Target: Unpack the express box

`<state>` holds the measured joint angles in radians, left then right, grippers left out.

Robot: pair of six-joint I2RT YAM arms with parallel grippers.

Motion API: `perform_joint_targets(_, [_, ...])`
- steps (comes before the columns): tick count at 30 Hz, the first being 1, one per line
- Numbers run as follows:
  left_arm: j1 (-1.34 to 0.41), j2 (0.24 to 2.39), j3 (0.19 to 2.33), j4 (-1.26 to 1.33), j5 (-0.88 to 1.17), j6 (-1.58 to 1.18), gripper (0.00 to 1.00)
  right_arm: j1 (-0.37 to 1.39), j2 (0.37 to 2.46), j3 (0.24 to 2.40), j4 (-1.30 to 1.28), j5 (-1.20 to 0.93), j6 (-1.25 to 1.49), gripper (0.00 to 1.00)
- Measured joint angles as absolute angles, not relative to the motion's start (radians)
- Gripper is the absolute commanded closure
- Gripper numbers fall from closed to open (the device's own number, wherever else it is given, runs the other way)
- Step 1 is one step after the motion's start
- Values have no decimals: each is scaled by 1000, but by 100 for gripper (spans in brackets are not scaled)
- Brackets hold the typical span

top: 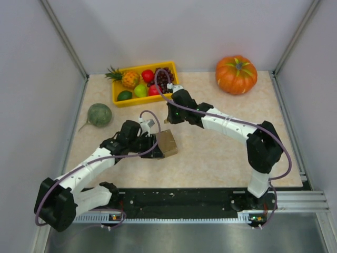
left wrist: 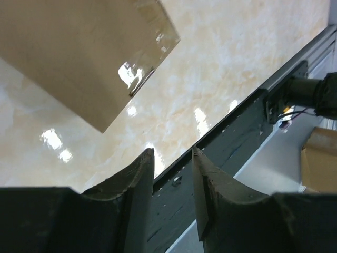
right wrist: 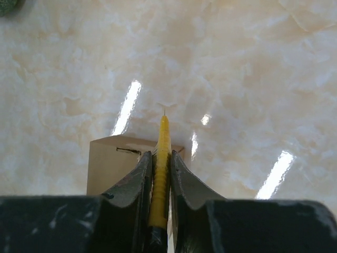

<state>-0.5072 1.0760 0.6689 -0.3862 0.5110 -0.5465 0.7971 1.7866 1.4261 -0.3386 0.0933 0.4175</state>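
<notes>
Surface (top: 221,158) of pale marble pattern carries everything: an orange pumpkin (top: 236,74) at the far right, a yellow tray (top: 138,101) of fruit at the far left, and a round green melon (top: 99,114) near the tray's front. The express box (top: 166,143) lies near the middle, just beside the left tool (left wrist: 171,153), whose fingers stand a little apart with nothing between them. The right tool (right wrist: 161,154), over the box, is clamped on a thin yellow stick (right wrist: 164,132).
</notes>
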Motion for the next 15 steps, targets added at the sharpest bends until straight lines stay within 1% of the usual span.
perform_joint_targets(6, [-520,1088,612,-404,503,-520,65,792,1849,1458,-336,-4,381,100])
perform_joint_targets(15, [-539,1241,620,-403,492,-519,67,788,1868,1446,-359,-41,359,100])
